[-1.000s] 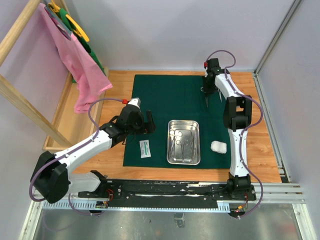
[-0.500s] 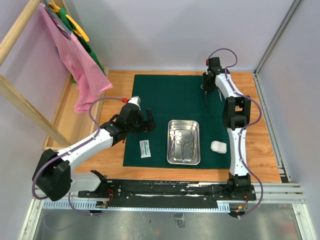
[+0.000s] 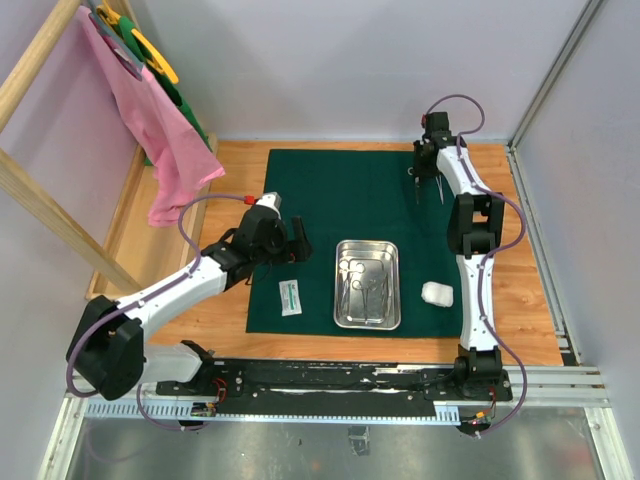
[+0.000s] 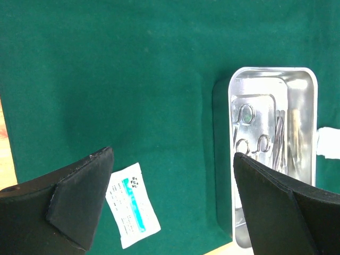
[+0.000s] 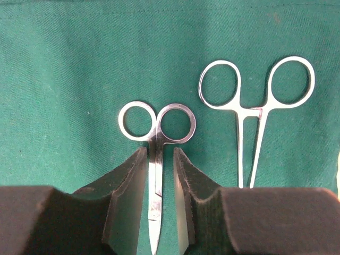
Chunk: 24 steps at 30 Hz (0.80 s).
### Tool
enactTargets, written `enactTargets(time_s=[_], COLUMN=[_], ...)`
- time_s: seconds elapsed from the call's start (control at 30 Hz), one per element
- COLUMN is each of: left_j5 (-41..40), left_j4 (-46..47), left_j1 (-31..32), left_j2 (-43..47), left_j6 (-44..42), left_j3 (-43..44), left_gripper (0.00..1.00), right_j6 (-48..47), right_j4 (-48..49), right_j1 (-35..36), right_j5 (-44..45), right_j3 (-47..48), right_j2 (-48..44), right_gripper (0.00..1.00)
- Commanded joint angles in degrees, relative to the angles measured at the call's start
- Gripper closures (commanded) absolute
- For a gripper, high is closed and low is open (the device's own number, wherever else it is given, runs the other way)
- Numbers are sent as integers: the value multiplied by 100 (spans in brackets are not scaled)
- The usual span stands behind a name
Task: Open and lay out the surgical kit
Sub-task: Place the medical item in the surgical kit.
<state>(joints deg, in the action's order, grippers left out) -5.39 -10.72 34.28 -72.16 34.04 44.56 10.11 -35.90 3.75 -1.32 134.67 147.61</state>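
Where polished ring-handled scissors [image 5: 155, 159] lie on the woven green cloth [image 5: 64, 64], the right gripper [image 5: 158, 151] straddles them, narrowly parted; the left gripper [image 4: 172, 154] gapes wide.

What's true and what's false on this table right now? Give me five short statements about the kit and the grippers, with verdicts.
1. The steel tray is empty. False: instruments lie in it.
2. The scissors lie on the green cloth between the right gripper's fingers. True.
3. The left gripper holds the white packet. False: it hangs open; the packet lies on the cloth.
4. A clamp lies beside the scissors. True.
5. The gauze wad sits in the tray. False: it lies right of the tray.
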Motion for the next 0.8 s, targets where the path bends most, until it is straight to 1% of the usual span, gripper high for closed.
enactTargets(time_s=[0.0, 0.17, 0.47, 0.77], left_j5=[28, 35, 49, 86], left_j4=[156, 183, 224, 274], left_j1=[-62, -87, -145, -174], left_j2=[-47, -107, -199, -298], left_j6=[-3, -6, -33, -29], left_j3=[-61, -61, -61, -66], left_gripper=[1, 1, 1, 1], right_j6=[47, 176, 506, 724], right_j4=[-93, 48, 334, 527], right_j1=[-76, -76, -136, -164], right_j5=[-239, -420, -746, -790], right_j3=[268, 349, 525, 460], right_j2=[340, 446, 682, 752], right_gripper=[73, 74, 72, 72])
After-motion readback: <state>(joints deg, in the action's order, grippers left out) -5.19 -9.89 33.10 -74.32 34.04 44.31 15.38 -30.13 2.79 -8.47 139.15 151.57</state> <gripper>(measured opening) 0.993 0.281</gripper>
